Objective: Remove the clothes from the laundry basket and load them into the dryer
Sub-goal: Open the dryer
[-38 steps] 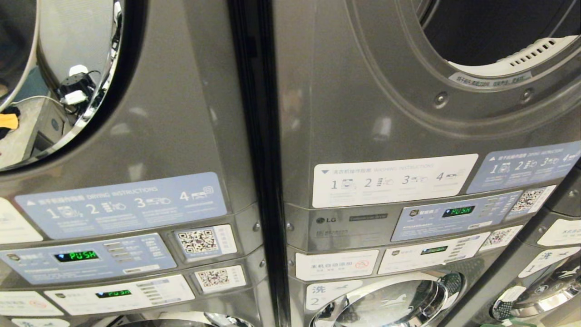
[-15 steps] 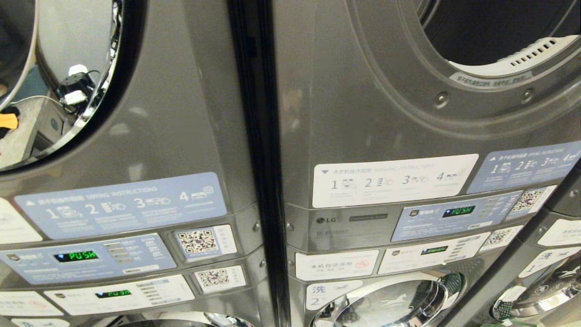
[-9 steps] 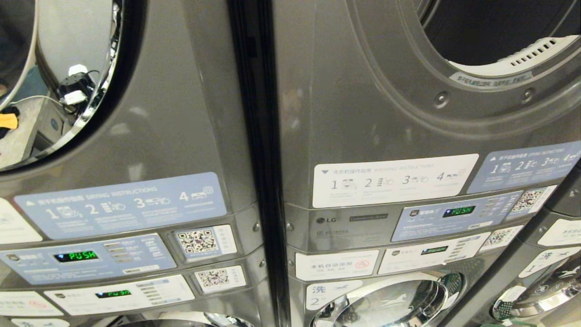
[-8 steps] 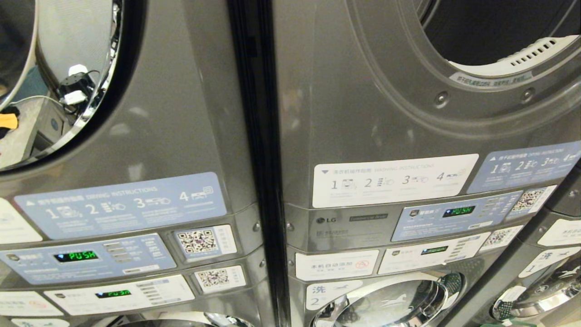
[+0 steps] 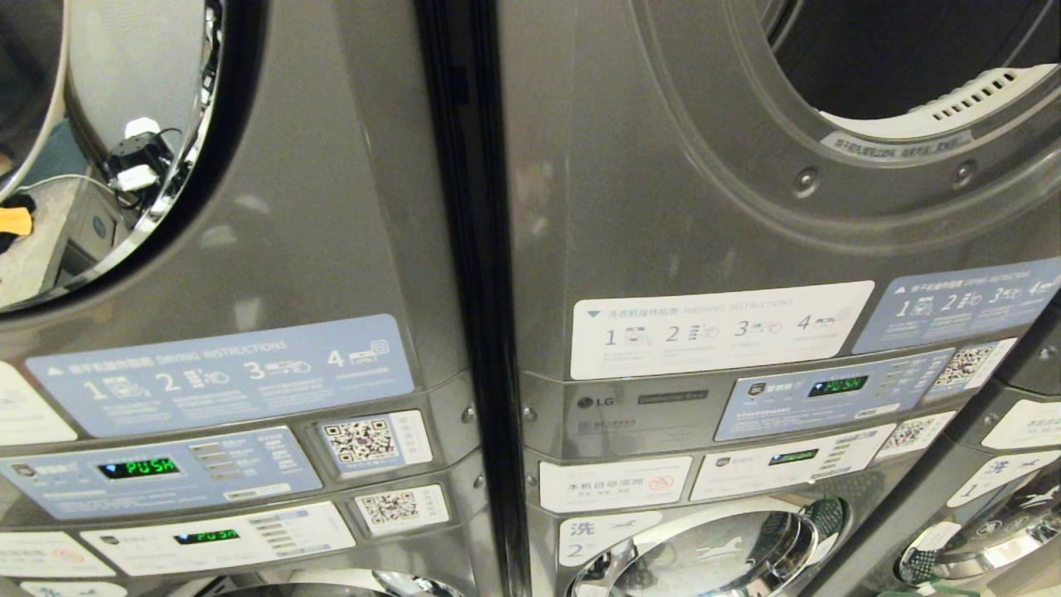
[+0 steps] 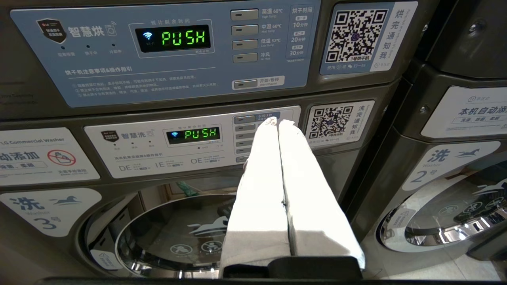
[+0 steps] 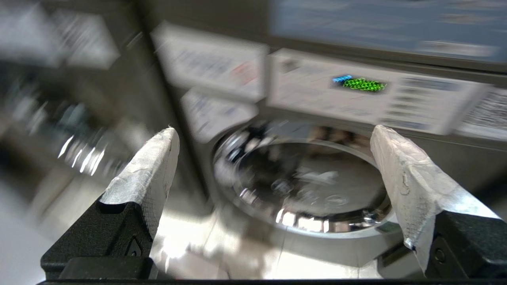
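Two dark grey laundry stacks stand side by side in the head view. The dryer on the right stack has its round opening uncovered, dark inside, above white and blue instruction labels. No clothes or basket appear in any view. The left gripper has its white fingers pressed together, empty, before a washer control panel. The right gripper is spread wide, empty, facing a chrome-ringed washer door, blurred.

Self-service laundromat, numbered grey LG washer-dryer stacks, QR payment stickers, instruction labels
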Motion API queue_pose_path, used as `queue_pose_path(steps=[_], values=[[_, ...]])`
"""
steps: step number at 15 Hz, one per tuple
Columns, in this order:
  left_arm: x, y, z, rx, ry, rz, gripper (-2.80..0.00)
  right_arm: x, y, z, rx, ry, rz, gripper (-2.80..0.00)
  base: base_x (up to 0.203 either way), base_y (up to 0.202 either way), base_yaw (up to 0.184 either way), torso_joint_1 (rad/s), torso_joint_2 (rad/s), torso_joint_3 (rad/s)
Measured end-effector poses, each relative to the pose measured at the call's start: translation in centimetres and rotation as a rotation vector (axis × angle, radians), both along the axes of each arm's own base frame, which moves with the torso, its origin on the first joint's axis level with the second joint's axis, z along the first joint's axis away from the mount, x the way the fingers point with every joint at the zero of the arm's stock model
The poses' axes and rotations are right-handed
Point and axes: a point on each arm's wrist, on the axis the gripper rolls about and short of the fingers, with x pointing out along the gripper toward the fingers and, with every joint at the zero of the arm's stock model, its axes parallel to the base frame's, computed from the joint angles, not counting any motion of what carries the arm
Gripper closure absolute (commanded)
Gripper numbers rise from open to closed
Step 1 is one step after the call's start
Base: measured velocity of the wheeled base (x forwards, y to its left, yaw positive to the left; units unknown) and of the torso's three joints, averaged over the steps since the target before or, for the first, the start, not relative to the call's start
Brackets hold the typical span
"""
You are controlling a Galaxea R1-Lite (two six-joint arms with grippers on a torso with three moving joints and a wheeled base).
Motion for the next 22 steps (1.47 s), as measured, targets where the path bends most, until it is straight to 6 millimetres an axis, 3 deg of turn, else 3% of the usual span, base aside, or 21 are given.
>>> queue_pose_path(steps=[2,7,13,16,22], values=[[0.0,0.0,0.0,-0.003,0.001,0.000,0.00,-0.3,0.0,-1.1,-0.065,0.091,0.078,-2.80,0.000,0.000,0.000,0.000,0.00,0.000],[0.0,0.0,0.0,-0.003,0.002,0.000,0.00,-0.1,0.0,-1.0,-0.022,0.129,0.002,-2.80,0.000,0.000,0.000,0.000,0.00,0.000],[0.0,0.0,0.0,-0.003,0.002,0.000,0.00,0.6,0.1,-1.0,-0.039,0.214,-0.384,-2.80,0.000,0.000,0.000,0.000,0.00,0.000],[0.0,0.0,0.0,-0.002,0.002,0.000,0.00,-0.1,0.0,-1.0,-0.014,0.124,-0.497,-2.80,0.000,0.000,0.000,0.000,0.00,0.000],[0.0,0.0,0.0,-0.002,0.002,0.000,0.00,-2.1,0.1,-1.3,-0.005,-0.143,-0.472,-2.80,0.000,0.000,0.000,0.000,0.00,0.000]])
